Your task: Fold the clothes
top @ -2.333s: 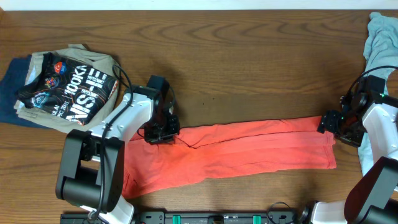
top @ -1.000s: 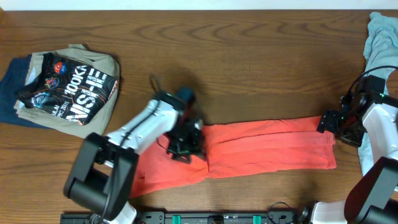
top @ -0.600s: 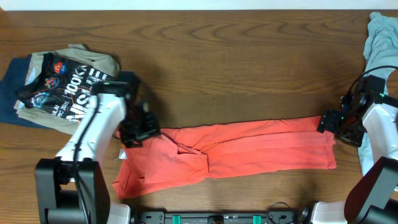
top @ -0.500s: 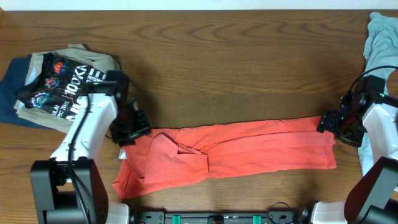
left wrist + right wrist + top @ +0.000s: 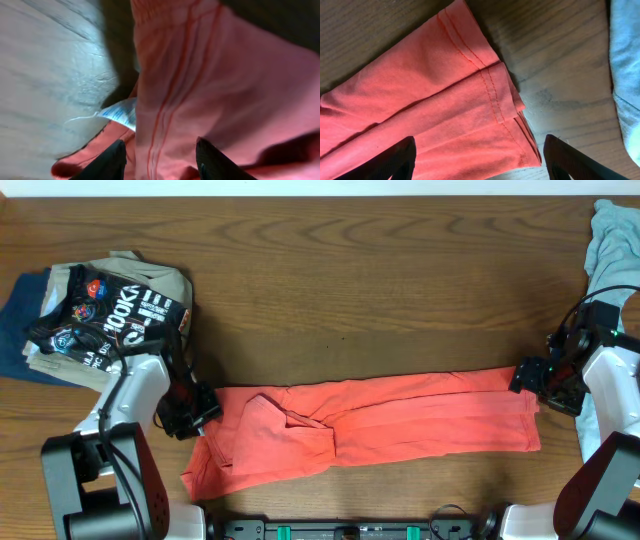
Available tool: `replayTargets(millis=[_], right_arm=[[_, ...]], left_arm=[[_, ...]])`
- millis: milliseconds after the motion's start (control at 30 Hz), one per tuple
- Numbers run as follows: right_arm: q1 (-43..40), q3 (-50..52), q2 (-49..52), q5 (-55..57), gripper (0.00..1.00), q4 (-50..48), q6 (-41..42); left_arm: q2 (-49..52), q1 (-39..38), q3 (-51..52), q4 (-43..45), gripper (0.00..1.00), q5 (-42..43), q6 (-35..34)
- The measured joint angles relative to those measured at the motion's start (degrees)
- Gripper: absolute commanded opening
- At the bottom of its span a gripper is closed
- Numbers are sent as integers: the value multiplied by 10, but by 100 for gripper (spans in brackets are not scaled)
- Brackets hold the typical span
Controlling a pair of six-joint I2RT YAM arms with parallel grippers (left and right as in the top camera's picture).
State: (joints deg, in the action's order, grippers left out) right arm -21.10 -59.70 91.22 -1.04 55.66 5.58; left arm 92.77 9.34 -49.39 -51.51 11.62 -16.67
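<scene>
– Changes on your side since the earlier overhead?
– Your left gripper [image 5: 193, 414] dropped toward lower left and now sits at the left edge of the T-shirt [image 5: 400, 420]. Fingers [image 5: 107, 162] partly apart, red cloth showing between them.
– Shirt? Right arm?
– Shirt lies as a long band across lower centre, left end rumpled. Your right gripper [image 5: 529, 377] hasn't moved, spread wide over the right end. Folded stack [image 5: 100, 315] upper left.
</scene>
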Motion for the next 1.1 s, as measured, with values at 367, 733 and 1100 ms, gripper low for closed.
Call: replayTargets(millis=[367, 733, 1100], right_arm=[[0, 0, 0, -5, 80, 0, 0], [0, 0, 0, -7, 80, -4, 0], [0, 0, 0, -7, 81, -10, 0]], left_arm=[[-3, 0, 41, 96, 6, 0, 0], [-6, 0, 25, 228, 6, 4, -1], [-5, 0, -23, 204, 86, 0, -9]])
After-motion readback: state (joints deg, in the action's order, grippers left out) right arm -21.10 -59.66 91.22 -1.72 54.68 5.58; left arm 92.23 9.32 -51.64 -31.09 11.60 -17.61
